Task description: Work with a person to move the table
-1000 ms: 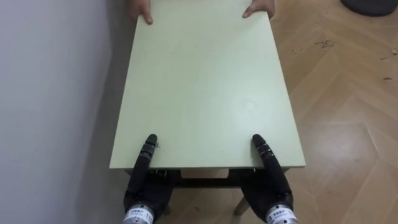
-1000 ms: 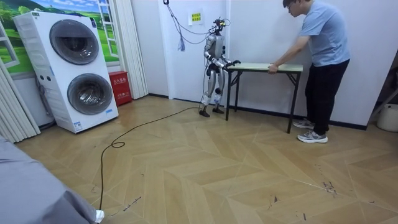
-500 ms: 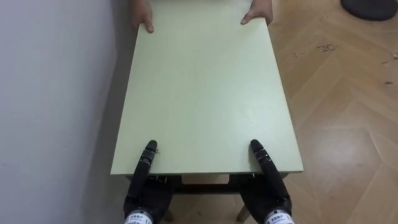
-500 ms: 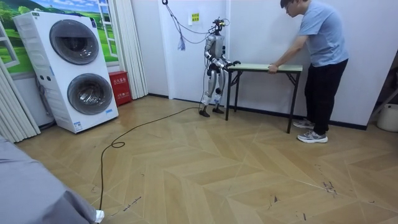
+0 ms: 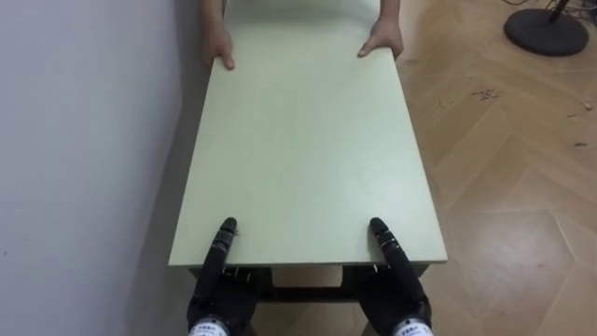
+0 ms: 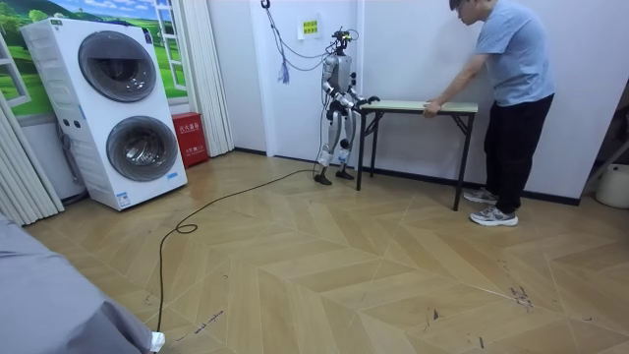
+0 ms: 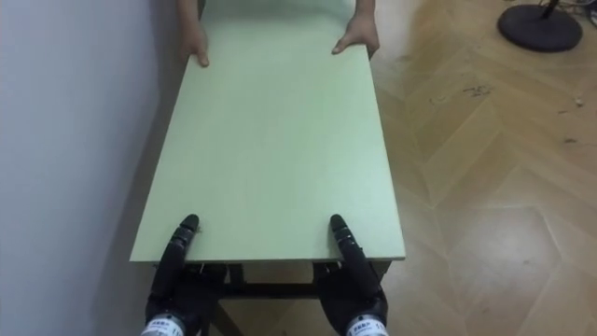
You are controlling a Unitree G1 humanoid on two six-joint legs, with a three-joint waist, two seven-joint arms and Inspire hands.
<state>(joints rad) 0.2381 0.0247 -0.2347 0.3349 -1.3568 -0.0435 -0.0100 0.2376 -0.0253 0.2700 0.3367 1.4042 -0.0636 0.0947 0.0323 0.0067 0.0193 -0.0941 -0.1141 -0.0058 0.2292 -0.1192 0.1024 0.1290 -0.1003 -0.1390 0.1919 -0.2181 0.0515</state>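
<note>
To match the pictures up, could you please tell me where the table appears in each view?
Left eye view: the table runs up the middle, the wall along its left.
Right eye view: the same, slightly further left.
Room view: upper right, between the robot and the person.
Shared landmark: the person's hands on the table's far end.

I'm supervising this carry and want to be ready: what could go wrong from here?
The table runs close along the wall on the robot's left; any swing that way could scrape it.
The left robot hand and right robot hand reach only its near edge, so it might slip if the person pulls quickly.
</note>
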